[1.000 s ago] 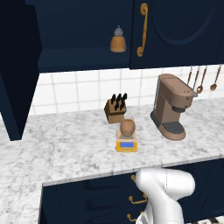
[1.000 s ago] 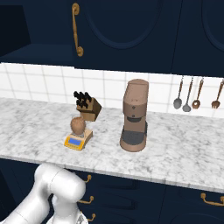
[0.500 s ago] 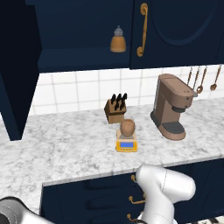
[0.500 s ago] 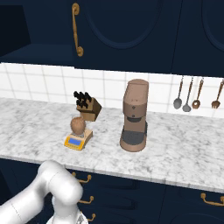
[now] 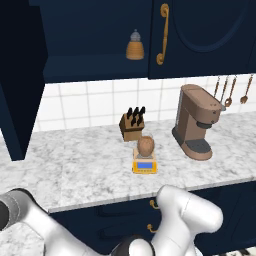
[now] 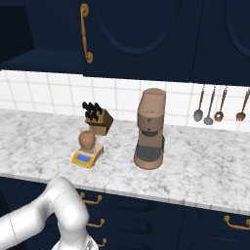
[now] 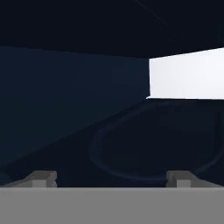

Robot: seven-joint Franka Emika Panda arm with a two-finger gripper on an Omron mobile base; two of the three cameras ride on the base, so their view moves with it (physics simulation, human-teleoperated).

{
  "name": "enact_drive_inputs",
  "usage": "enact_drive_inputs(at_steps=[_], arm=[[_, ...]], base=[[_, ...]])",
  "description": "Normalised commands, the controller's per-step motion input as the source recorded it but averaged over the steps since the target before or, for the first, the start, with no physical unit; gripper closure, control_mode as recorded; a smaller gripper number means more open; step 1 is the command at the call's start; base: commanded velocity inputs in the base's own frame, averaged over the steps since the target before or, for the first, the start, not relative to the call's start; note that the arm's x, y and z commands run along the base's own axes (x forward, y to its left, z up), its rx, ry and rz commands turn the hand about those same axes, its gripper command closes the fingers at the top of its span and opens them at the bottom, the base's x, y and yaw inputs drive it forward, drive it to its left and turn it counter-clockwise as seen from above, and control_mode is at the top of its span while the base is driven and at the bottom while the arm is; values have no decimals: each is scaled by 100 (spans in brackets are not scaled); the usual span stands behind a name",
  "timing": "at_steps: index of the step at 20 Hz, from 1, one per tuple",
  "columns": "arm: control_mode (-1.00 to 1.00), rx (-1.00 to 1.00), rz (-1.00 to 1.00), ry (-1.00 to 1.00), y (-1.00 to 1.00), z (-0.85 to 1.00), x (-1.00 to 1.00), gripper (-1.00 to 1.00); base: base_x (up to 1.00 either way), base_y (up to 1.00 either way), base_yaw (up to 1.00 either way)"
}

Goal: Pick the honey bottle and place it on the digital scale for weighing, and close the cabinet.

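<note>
1. In the left base view we saw the rounded tan-brown honey bottle point(image 5: 145, 146) standing upright on the small flat yellow-orange digital scale point(image 5: 144, 165) with its blue display facing the near edge of the grey-white marble counter point(image 5: 75, 170).
2. Just behind the scale stood a wooden knife block point(image 5: 132, 126) with dark handles, and to the right a brown coffee machine point(image 5: 196, 121), apart from both.
3. Above, the large dark navy wall cabinet point(image 5: 205, 35) stood open on its left half: a small orange ridged bottle point(image 5: 134, 45) with a grey pointed top sat on its shelf, just left of a long curved brass handle point(image 5: 162, 34), and the open navy door point(image 5: 17, 85) hung edge-on at the far left.
4. In the right base view the honey bottle point(image 6: 87, 139) sat on the scale point(image 6: 85, 156) left of the coffee machine point(image 6: 150, 129), with the knife block point(image 6: 96, 118) behind; metal utensils point(image 6: 218, 105) hung on the white tile wall at the right.
5. In the hand view we saw the gripper point(image 7: 114, 178) facing a dark navy arched panel, with a bright white patch at the upper right; the two finger tips point(image 7: 41, 178) stood wide apart with nothing between them.
</note>
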Motion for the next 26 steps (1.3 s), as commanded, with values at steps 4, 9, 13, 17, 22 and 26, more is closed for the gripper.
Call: enact_drive_inputs(at_steps=[4,9,13,17,22,26], arm=[[-100,12,1,4,-28,31,86,-100],[-100,7,0,3,-74,50,48,-100],[-100,12,3,-2,-100,69,5,-100],[-100,15,5,-5,-100,77,-2,-100],[-100,21,6,-2,-100,67,6,-100],[-100,24,7,9,-100,56,32,-100]], base=[[0,0,0],[0,0,0],[0,0,0],[0,0,0],[0,0,0],[0,0,0]])
